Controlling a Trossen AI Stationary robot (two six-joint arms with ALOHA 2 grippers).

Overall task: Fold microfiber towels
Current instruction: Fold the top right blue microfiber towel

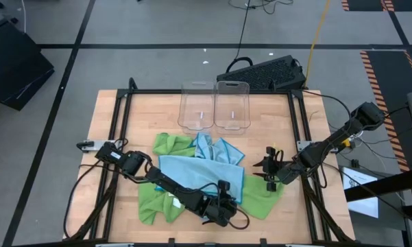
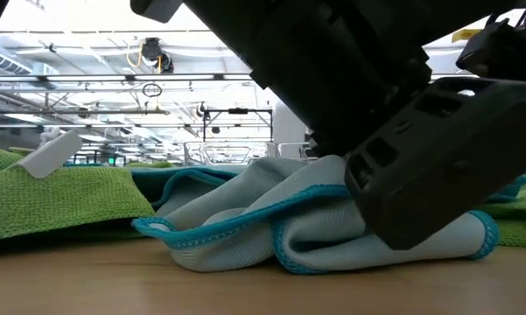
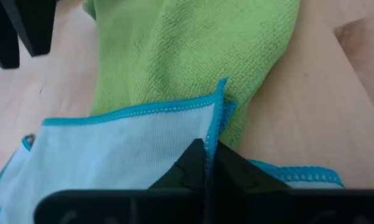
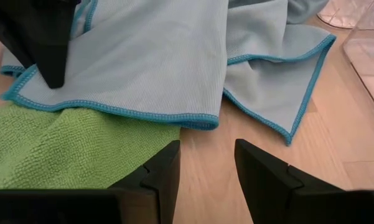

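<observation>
Nearest, at the table's front edge: left gripper (image 1: 223, 209), fingers pressed together on the corner hem of the light blue towel (image 1: 199, 173); the left wrist view shows the teal-stitched edge (image 3: 219, 115) caught between the two tips, with the lime green towel (image 3: 193, 50) lying under and beyond it. The low view shows the blue cloth (image 2: 271, 223) bunched in soft rolls on the wood beneath that gripper. Judgement: the step in hand is taking a corner to start a fold; it will go well if the pinch holds only the blue layer and the lift is slow enough that the green cloth stays behind. Next, mid-table, right side: right gripper (image 1: 271, 170), fingers spread and empty, low over bare wood just beside the blue hem (image 4: 143, 114) and the green towel (image 4: 56, 140); well placed to pin or take the opposite corner. Then the pile itself: a second blue towel (image 1: 216, 147) and another green one (image 1: 170, 143), overlapping. Farthest: two clear bins (image 1: 214, 104), side by side, apart from the cloths. Risk, judged: a bunched edge folding askew unless first drawn flat.
</observation>
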